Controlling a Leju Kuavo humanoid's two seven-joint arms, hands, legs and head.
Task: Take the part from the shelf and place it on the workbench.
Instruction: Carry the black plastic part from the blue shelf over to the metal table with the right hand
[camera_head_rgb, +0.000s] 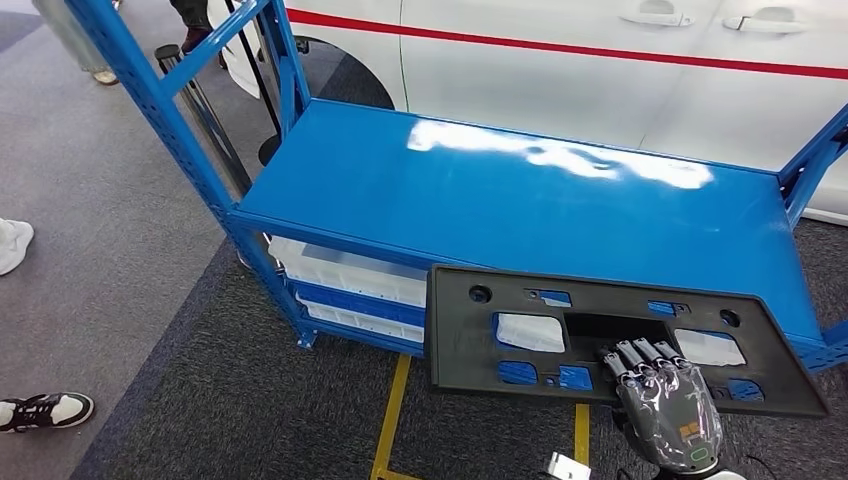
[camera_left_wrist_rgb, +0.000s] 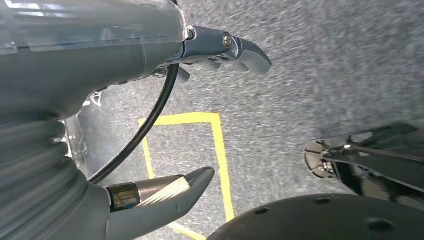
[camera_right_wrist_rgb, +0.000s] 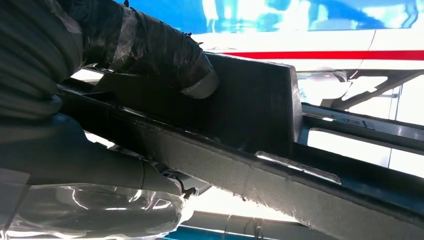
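— At the near edge of the blue shelf (camera_head_rgb: 520, 200), toward its right corner, what do you see?
— The black part (camera_head_rgb: 600, 335), a flat panel with cut-outs, held up slightly tilted in the air in front of the shelf's edge.
— Who holds it?
— The right hand (camera_head_rgb: 665, 400) — its fingers (camera_head_rgb: 640, 358) curl over the near rim by the big middle opening. The right wrist view shows a taped dark thumb (camera_right_wrist_rgb: 150, 47) pressed on one face and the fingers beneath, so the part is clamped between them.
— And the left hand (camera_left_wrist_rgb: 150, 125)?
— It hangs over grey carpet (camera_left_wrist_rgb: 325, 65) crossed by yellow tape lines (camera_left_wrist_rgb: 220, 150), fingers and thumb apart, holding nothing.
— Anything behind the shelf?
— A white car (camera_head_rgb: 600, 70) with a red stripe; white bins (camera_head_rgb: 350, 270) sit on the lower tier.
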